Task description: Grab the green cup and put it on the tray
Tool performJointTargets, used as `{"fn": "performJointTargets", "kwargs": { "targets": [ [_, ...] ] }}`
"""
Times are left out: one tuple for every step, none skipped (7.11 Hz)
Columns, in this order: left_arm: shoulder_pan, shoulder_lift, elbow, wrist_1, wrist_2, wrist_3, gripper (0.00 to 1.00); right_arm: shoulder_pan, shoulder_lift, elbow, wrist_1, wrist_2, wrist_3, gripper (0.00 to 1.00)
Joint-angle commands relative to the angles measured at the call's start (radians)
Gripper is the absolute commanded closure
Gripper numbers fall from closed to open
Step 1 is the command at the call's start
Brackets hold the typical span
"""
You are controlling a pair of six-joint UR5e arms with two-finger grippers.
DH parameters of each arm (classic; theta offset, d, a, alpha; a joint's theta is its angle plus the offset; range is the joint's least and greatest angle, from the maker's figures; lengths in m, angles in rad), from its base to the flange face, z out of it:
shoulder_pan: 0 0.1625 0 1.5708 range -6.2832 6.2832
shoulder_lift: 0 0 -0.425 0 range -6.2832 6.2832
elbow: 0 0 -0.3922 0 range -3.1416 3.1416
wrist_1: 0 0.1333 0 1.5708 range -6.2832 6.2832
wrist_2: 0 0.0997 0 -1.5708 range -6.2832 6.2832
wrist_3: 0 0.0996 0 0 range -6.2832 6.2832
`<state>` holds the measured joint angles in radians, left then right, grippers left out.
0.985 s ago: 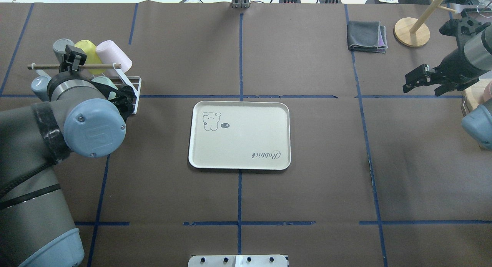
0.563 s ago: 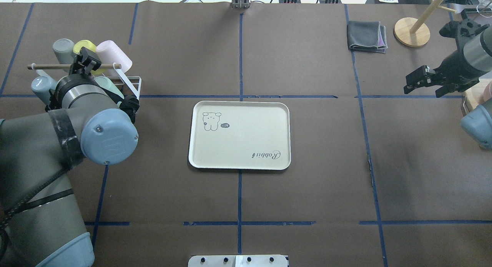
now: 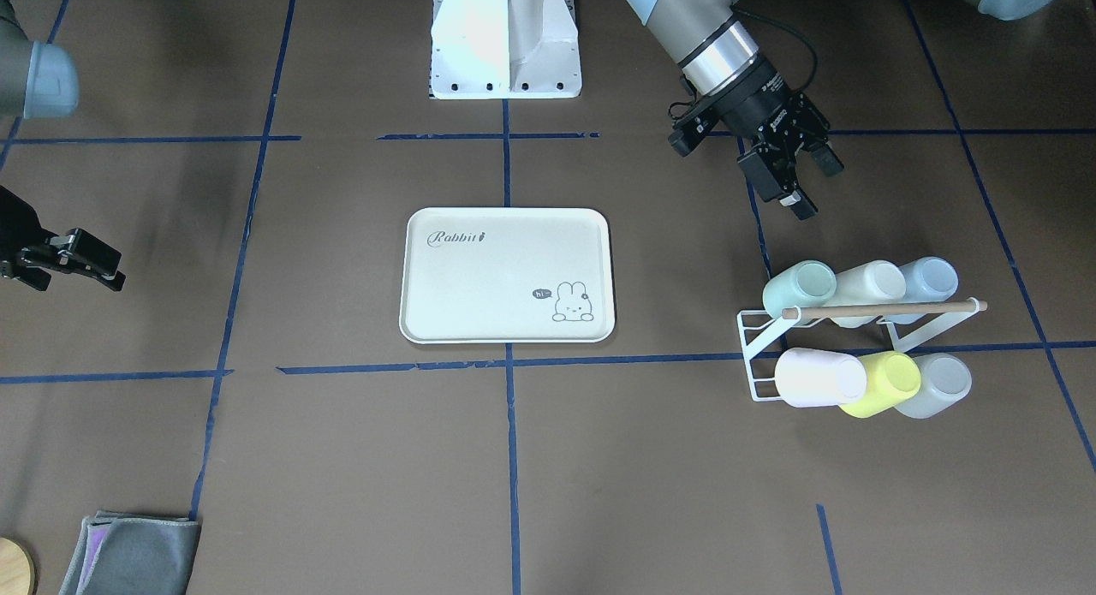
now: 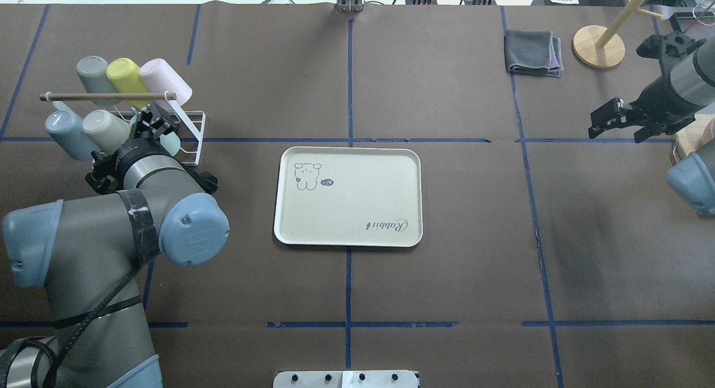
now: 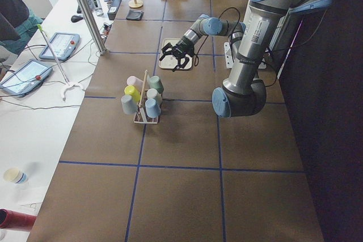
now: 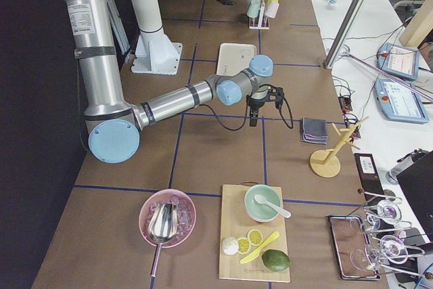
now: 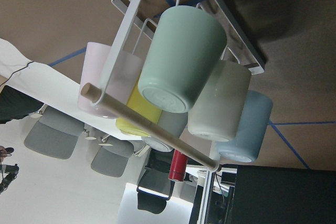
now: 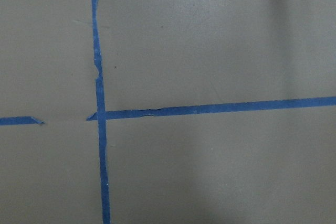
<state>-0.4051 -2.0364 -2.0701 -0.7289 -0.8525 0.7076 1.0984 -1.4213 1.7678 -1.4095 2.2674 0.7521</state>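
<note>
**Green cup (image 3: 798,288) not yet lifted, tray (image 3: 505,270) bare**

The green cup lies tipped over in the white wire rack (image 3: 753,348). It is the end cup of the row nearer the robot, on the side closest to the tray. Nothing has hold of it. From where I stand the job looks barely begun: the grasp, the carry and the set-down are all left to do.

The left claw (image 3: 809,188) hangs just on the robot's side of the cup, near it but not touching. Its fingers are spread and there is nothing between them. Its wrist camera shows the rack of cups and the room beyond, so I'd judge this to be the approach for the grasp.

The rack carries six cups in two rows under a wooden rod (image 3: 890,307). Beside the green one are a cream cup (image 3: 869,282) and a pale blue cup (image 3: 929,278). The far row has a pinkish-white cup (image 3: 818,378), a yellow cup (image 3: 886,383) and a grey cup (image 3: 938,385). All are tipped on their sides, and I can see nothing in any of them.

The tray sits mid-worktop (image 3: 257,458), well apart from the rack. It holds nothing but its printed rabbit and script.

The right claw (image 4: 614,125) hovers over bare worktop on the other side, far from the cups, open and empty.

At that end of the worktop a pink bowl (image 6: 143,225) holds a metal scoop and what looks like ice. A pale green bowl (image 6: 249,197) with a white spoon in it stands on a wooden board (image 6: 233,265).
</note>
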Motion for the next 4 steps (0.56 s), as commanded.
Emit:
{"fn": "performJointTargets", "kwargs": {
  "targets": [
    [0.052, 0.001, 0.068, 0.003, 0.062, -0.007, 0.00, 0.000, -0.001, 0.001, -0.003, -0.015, 0.000, 0.00],
    [0.054, 0.001, 0.103, 0.003, 0.067, -0.007, 0.00, 0.001, -0.005, -0.001, -0.009, -0.047, -0.032, 0.00],
    [0.055, -0.005, 0.160, 0.002, 0.094, -0.004, 0.00, 0.011, -0.007, -0.007, -0.020, -0.055, -0.081, 0.00],
    [0.055, -0.008, 0.198, -0.001, 0.101, 0.000, 0.00, 0.015, -0.007, -0.005, -0.025, -0.055, -0.083, 0.00]
  ]
}}
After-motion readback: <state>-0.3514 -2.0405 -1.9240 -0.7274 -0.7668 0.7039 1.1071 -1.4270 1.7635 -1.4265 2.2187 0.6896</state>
